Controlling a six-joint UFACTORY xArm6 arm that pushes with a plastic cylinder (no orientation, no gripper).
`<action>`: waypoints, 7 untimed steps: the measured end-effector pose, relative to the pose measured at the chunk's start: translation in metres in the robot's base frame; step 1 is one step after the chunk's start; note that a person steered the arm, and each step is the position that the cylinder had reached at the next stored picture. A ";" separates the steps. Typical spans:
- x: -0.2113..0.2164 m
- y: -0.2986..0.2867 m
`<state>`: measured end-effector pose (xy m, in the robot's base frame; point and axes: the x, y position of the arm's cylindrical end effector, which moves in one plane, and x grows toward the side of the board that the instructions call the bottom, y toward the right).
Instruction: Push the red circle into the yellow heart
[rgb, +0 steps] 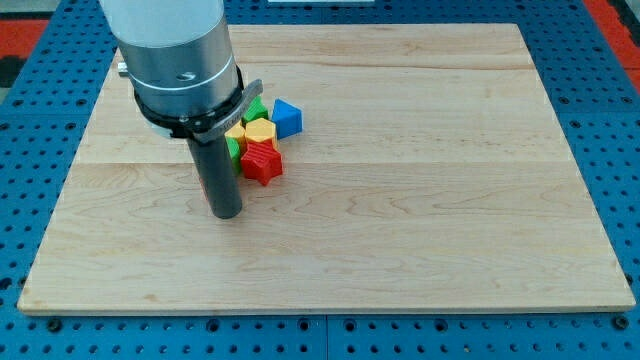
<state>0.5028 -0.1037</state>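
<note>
My tip rested on the table, left of centre, touching no visible block. The red star lay just to its upper right, below the yellow hexagon. There were no jaws.

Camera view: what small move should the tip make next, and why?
Probably slide my tip a little toward the view's left. A red sliver, perhaps the red circle, peeks out at the rod's left edge, while the yellow heart sits up-right in the cluster. Getting left of that sliver would let me push it toward the heart.
</note>
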 end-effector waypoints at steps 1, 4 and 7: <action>-0.019 0.000; 0.017 0.002; -0.023 -0.020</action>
<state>0.4800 -0.1236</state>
